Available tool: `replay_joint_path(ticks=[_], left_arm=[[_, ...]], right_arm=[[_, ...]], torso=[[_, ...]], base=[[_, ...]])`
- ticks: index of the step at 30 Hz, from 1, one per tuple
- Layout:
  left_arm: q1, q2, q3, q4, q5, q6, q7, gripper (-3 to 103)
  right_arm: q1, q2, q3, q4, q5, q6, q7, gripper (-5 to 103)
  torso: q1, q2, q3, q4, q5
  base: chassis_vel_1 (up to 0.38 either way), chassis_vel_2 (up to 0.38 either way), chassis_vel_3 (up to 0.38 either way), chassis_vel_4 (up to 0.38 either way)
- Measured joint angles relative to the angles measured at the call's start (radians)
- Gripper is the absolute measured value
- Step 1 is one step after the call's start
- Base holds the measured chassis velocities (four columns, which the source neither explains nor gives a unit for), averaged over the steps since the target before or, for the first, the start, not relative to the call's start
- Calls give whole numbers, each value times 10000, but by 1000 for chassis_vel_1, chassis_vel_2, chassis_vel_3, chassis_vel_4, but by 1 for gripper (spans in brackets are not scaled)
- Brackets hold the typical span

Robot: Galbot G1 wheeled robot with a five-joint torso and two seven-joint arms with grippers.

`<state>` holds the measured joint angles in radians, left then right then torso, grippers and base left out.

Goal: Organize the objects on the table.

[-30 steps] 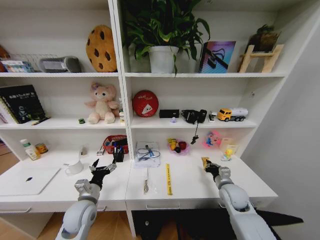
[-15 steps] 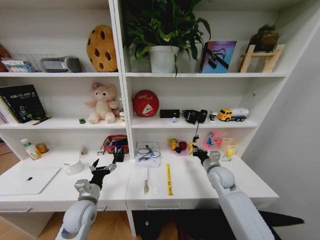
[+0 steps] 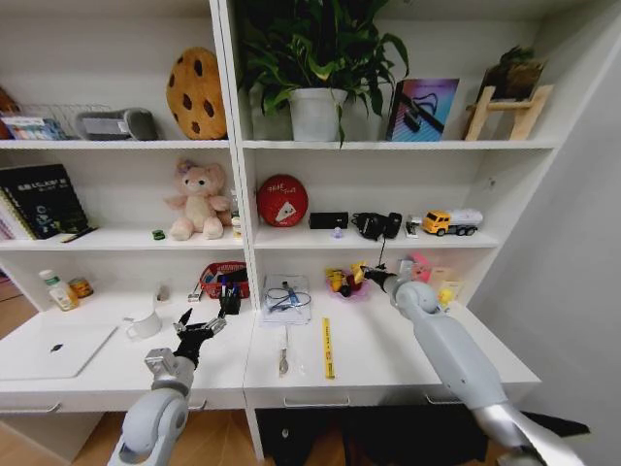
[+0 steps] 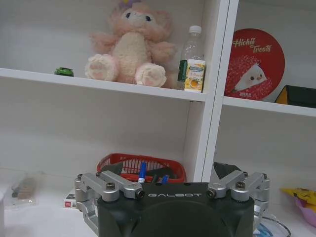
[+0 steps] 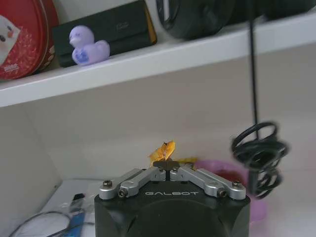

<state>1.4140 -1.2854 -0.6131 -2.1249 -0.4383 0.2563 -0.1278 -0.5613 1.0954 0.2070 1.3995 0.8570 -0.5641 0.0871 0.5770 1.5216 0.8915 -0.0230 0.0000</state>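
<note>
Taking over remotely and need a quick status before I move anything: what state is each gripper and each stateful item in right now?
Right gripper: shut on a small yellow-orange item, raised beside the pink bowl.
Left gripper: open, empty, above the desk.
Laptop: lid closed, flat on the desk.
Red basket: upright, holding small items.
Bottle: capped, upright on the shelf.
</note>
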Motion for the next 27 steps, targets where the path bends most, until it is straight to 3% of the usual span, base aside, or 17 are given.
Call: replay_joint_path(ticks=[9,21,27], left_arm=[[0,0,1,0,0,0,0,100],[0,0,0,0,0,0,0,100],[0,0,0,0,0,0,0,100]], right_arm=[[741,842,-324,-1777,-892,186,-73,0],[2132,1329,-668,-4268,-2422,463,-612,0],[2269,1465,-671,-4528,-2604,541,-670,0]], torso=[[0,0,-1,-1,-1],[-3,1,-1,-2,0],[-2,0,-1,0,0]], base=[[0,0,0,0],[0,0,0,0],[0,0,0,0]])
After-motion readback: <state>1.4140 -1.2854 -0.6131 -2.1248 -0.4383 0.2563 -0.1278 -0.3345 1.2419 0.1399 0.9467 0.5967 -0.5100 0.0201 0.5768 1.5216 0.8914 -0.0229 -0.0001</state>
